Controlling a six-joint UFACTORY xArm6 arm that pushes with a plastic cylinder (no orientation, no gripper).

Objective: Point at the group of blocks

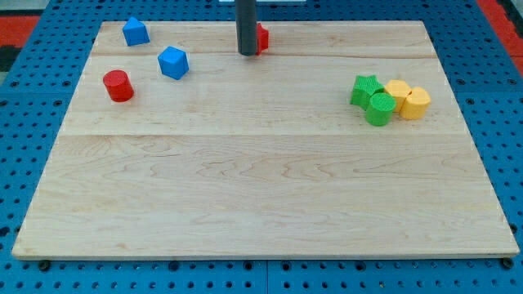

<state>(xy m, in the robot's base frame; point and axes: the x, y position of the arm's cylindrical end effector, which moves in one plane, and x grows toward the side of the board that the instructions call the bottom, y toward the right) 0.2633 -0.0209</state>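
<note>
Tip planted on the far edge of the wooden board, a little left of centre; a bare rod, nothing to open or close, nothing carried. Touching or nearly touching a red block just on its right, half hidden behind the rod, so shape unclear and contact impossible to confirm.

Further left, three loose blocks, each well apart from the others: a blue cube nearest the tip, a blue block with a peaked top in the far left corner, a red cylinder nearer and further left. Too scattered to count as a group.

Over on the right, well apart from the tip, the only true cluster: a green star-like block and a green cylinder pressed together, with a yellow block and a second yellow block tight against them on the right side. Four pieces touching, packed as one clump, so presumably the target of the pointing.

Judged from the layout: task not yet done, with open wood between tip and cluster. Next move likely a slide right and slightly nearer, stopping just short of the green pair so as to indicate without scattering. Some risk of dragging the red block along at the start, being on the side of travel.
</note>
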